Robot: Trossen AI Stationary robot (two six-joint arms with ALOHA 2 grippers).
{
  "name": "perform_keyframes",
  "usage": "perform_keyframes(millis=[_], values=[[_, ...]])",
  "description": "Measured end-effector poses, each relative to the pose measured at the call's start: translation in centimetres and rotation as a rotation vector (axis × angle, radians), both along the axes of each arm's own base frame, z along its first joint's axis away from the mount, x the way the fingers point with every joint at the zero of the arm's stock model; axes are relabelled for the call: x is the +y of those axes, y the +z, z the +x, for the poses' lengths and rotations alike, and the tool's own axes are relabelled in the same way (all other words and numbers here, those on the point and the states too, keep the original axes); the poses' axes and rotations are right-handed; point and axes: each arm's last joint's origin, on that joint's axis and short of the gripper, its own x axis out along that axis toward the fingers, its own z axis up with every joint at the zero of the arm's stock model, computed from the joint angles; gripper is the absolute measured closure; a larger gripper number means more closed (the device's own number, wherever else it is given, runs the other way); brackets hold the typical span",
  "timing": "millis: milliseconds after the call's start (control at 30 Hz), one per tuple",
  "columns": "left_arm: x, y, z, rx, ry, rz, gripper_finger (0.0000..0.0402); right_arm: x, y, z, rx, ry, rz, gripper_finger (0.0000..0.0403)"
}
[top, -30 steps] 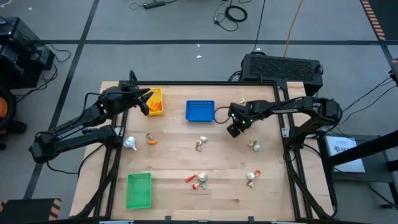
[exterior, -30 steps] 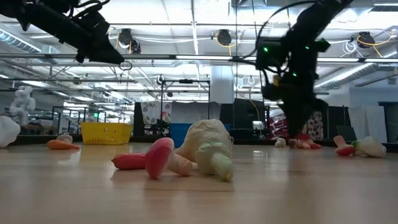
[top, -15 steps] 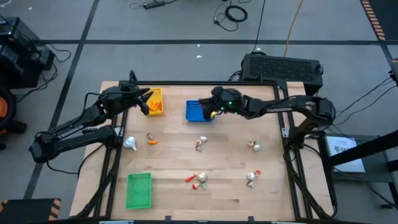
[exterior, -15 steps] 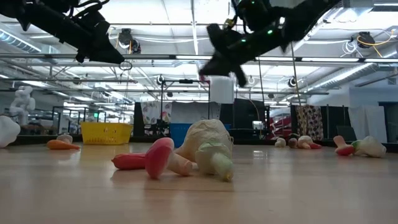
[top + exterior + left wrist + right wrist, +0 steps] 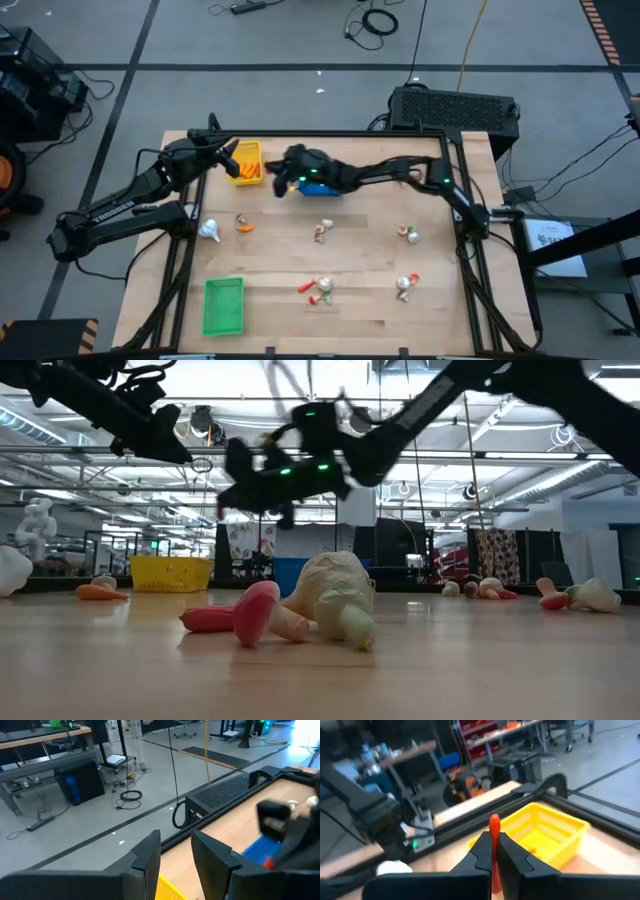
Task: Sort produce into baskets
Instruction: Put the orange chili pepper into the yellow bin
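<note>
"Two arms. What's the right gripper [image 5: 492, 851] got?"
"It pinches a thin red piece [image 5: 493, 832] tight, near the yellow basket [image 5: 547, 831]."
"And the left gripper [image 5: 175, 851]?"
"Partly open, holding nothing, over that basket."

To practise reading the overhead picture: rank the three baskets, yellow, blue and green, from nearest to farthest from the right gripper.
1. Blue basket: directly beneath the right gripper and its arm.
2. Yellow basket: just beyond it, at the back left.
3. Green basket: far off, at the front left edge.
</note>
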Motion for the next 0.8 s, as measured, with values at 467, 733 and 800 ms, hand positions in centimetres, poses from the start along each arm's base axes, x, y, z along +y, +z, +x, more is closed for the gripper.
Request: perform_keyframes(millis=[467, 733, 800], values=[[0.0, 0.0, 0.0, 0.024, -0.003, 0.015, 0.0283, -2.0, -2.2, 8.4, 0.052, 0.015, -0.074, 0.0397], [0.0, 0.0, 0.0, 0.03, -0.004, 0.02, 0.0283, -2.1, -3.3, 8.8, 0.095, 0.02, -0.143, 0.0385], [0.0, 0.0, 0.0, 0.036, -0.005, 0.025, 0.0283, -2.2, -3.4, 8.8, 0.096, 0.019, -0.143, 0.0375]])
